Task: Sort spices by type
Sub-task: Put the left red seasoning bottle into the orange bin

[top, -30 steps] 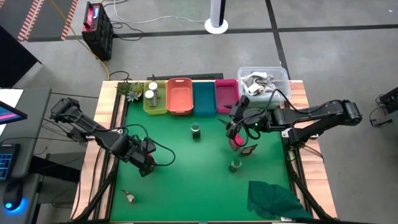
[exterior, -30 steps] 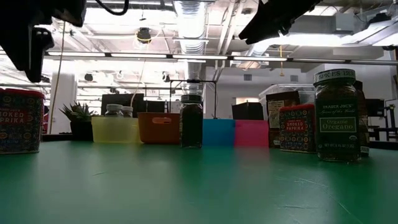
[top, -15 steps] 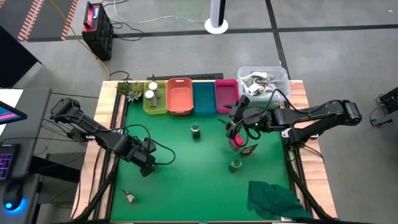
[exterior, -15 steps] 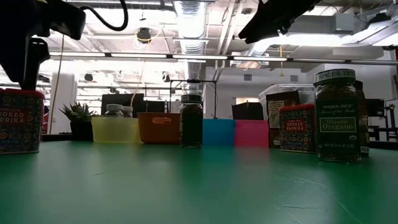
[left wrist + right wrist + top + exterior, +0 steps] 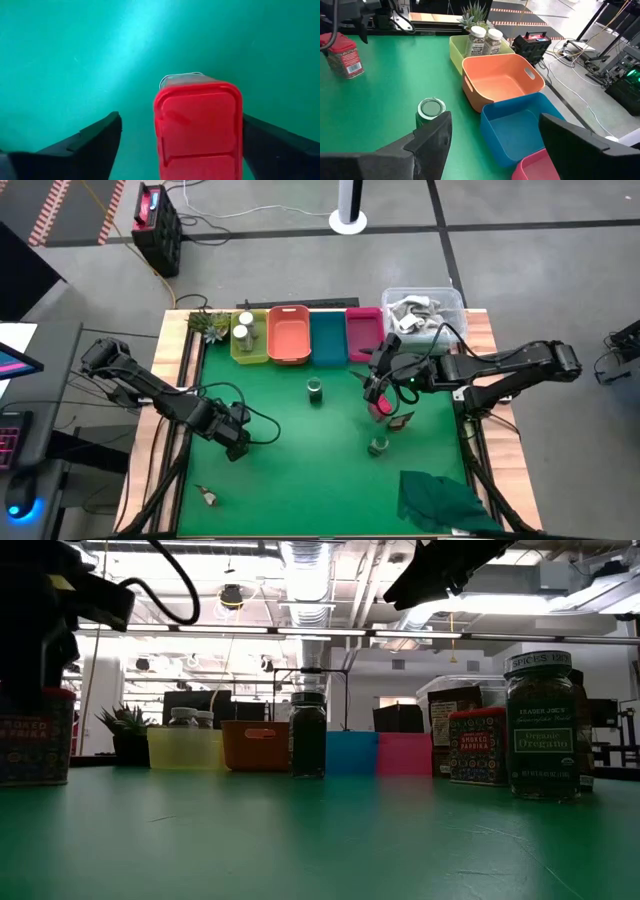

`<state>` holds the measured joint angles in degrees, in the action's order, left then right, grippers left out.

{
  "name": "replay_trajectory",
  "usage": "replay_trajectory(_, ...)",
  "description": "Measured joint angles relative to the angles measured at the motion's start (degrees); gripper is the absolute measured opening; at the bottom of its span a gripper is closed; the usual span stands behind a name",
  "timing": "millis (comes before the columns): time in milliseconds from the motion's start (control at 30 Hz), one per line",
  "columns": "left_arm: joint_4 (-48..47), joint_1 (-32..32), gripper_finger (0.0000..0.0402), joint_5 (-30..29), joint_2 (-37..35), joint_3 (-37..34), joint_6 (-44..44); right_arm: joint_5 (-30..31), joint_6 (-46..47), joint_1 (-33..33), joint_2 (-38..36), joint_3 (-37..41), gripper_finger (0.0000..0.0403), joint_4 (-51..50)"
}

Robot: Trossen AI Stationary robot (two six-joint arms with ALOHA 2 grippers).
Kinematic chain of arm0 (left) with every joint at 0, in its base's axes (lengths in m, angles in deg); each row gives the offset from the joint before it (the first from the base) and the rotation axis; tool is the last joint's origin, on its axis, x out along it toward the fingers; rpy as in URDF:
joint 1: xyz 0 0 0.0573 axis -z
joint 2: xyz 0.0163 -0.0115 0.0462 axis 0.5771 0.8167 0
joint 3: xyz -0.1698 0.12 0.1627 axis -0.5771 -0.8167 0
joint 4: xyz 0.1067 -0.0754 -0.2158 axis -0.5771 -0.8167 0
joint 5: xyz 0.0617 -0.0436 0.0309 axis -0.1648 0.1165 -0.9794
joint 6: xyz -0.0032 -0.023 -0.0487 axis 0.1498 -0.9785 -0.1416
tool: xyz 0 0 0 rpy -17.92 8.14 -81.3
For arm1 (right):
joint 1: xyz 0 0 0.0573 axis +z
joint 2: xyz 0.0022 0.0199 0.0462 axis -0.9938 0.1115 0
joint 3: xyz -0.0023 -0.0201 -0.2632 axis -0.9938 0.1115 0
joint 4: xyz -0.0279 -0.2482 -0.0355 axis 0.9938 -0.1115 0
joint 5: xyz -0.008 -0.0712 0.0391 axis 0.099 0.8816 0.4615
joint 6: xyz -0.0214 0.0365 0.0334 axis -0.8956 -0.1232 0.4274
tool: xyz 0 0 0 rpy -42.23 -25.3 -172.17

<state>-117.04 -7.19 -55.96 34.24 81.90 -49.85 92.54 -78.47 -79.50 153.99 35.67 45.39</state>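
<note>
A red paprika tin [image 5: 197, 125] stands upright on the green mat, at the left in the low view [image 5: 30, 740]. My left gripper [image 5: 181, 117] is open, one finger on each side of its lid. My right gripper [image 5: 376, 388] is open and raised over a second red tin [image 5: 382, 408]. A dark sachet [image 5: 402, 420] lies beside that tin. One green-lidded jar [image 5: 315, 389] stands mid-table, another [image 5: 378, 446] nearer the front. White-capped jars [image 5: 242, 330] stand in the yellow tray.
Yellow [image 5: 250, 350], orange [image 5: 288, 335], blue [image 5: 328, 338] and pink [image 5: 363, 332] trays line the far edge. Beside them are a clear bin [image 5: 425, 310] and a small plant [image 5: 210, 323]. A dark green cloth [image 5: 440, 500] lies near the front right. A small item [image 5: 208, 496] lies front left.
My left gripper has come down onto the red paprika tin, from well above it to around its top, still open. The right arm and the spices have kept still.
</note>
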Motion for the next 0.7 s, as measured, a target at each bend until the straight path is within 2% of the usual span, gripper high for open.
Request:
replay_trajectory(333, 0.01, -1.84, 0.0212, -0.14, 0.0, 0.11, 3.46, 0.0, 0.0, -0.02, 0.0, 0.0, 0.0326, 0.0)
replay_trajectory(467, 0.19, -6.9, 0.0212, -0.22, 0.0, 2.48, 9.25, 0.01, 0.0, -0.02, 0.0, 0.0, 0.0326, 0.11)
replay_trajectory(700, 0.13, -20.92, 0.0217, -0.28, 0.0, 9.21, 27.03, -0.01, 0.02, -0.02, 0.0, 0.0, 0.0326, 0.11)
